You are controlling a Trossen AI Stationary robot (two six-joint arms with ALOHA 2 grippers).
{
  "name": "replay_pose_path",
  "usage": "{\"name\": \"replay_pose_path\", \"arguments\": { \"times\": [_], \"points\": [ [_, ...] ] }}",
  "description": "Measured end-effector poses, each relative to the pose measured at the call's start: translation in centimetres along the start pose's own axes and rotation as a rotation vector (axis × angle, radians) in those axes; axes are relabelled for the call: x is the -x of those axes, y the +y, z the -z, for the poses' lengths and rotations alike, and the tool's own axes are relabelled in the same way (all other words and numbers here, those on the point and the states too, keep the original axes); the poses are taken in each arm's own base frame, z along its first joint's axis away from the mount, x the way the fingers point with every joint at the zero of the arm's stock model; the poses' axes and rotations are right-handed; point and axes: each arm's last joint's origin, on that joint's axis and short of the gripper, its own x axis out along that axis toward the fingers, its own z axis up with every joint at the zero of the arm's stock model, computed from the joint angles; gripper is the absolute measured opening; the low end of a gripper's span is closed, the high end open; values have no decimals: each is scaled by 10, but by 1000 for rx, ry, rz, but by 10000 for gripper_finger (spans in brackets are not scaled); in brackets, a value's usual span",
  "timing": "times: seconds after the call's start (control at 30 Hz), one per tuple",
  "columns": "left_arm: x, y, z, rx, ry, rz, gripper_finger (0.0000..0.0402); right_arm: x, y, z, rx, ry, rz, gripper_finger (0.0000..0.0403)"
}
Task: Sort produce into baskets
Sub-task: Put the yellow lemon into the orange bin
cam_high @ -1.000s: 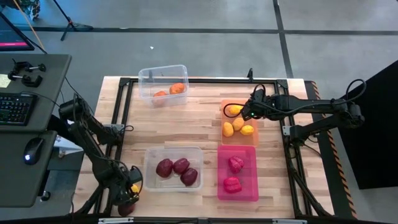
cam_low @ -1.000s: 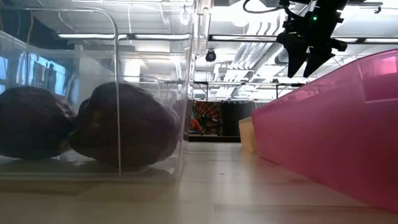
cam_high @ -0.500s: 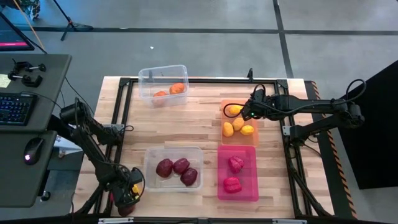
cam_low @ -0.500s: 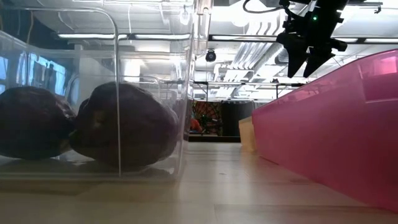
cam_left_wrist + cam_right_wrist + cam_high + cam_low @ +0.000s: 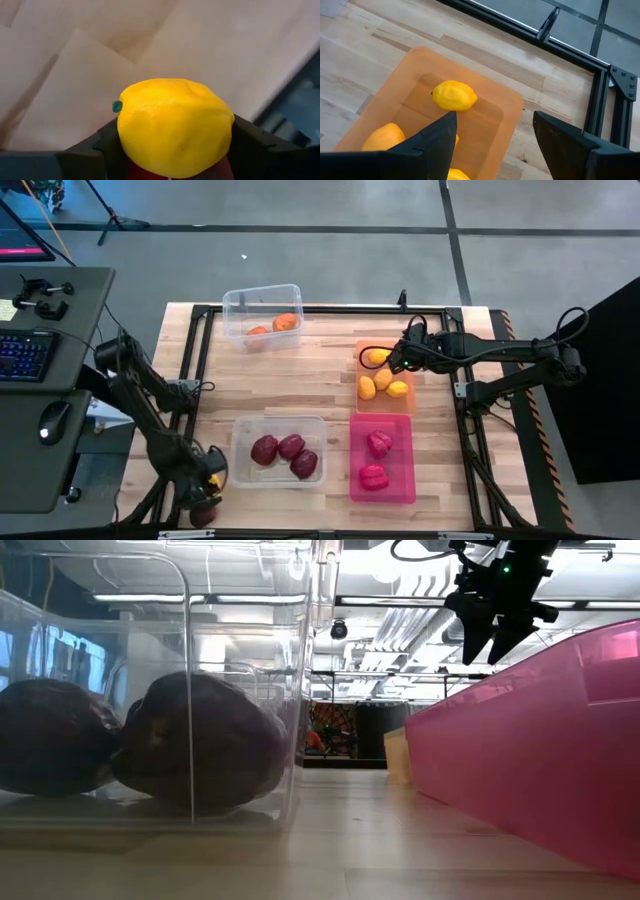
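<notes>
My left gripper (image 5: 208, 480) is at the table's near left corner, shut on a yellow lemon (image 5: 175, 127). A dark maroon piece (image 5: 203, 517) lies just nearer than it. My right gripper (image 5: 393, 360) is open and empty above the far end of the orange bin (image 5: 408, 408), over a lemon (image 5: 454, 96) lying in it. The orange bin holds several yellow pieces. The near clear bin (image 5: 240, 465) holds three maroon pieces. The pink bin (image 5: 405, 490) holds two pink-red pieces. The far clear bin (image 5: 235, 310) holds two orange pieces. My left gripper pinches the lemon between its two fingers (image 5: 97, 147), one on each of its opposite sides (image 5: 227, 135). The lemon's green stem tip (image 5: 117, 106) points out sideways past one finger. The wooden tabletop shows behind the lemon; whether the lemon is lifted clear I cannot tell.
Black frame rails (image 5: 195, 350) run along the table's left and right sides. A desk with keyboard and mouse (image 5: 40, 360) stands left of the table. Bare wood (image 5: 310, 385) lies between the four bins.
My left arm has shifted a little at the near left corner, and its gripper has closed on the lemon.
</notes>
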Motion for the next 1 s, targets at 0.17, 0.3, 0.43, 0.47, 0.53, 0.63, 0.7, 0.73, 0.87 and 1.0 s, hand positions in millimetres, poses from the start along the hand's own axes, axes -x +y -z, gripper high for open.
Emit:
{"name": "replay_pose_path", "arguments": {
  "times": [0.17,0.3,0.43,0.47,0.53,0.63,0.7,0.73,0.87,1.0],
  "points": [
    [41,5,3,39,19,162,232,0,0,0,0,0,0,252],
    [95,10,-1,97,-68,417,248,0,0,0,11,0,1,252],
    [149,28,-12,174,-303,653,255,0,0,0,11,1,1,252],
    [159,34,-16,193,-386,685,255,0,0,0,16,0,1,252],
    [176,47,-25,227,-574,717,255,0,0,0,28,0,0,252],
    [188,63,-39,234,-828,655,256,0,0,0,35,1,1,252],
    [189,70,-50,244,-919,576,257,0,0,0,35,1,1,252],
    [188,71,-56,251,-942,541,257,0,0,0,35,1,1,252],
    [174,66,-82,249,-969,406,257,0,0,0,27,1,1,252],
    [157,47,-121,173,-949,371,258,0,0,0,23,-5,-2,252]
  ]
}}
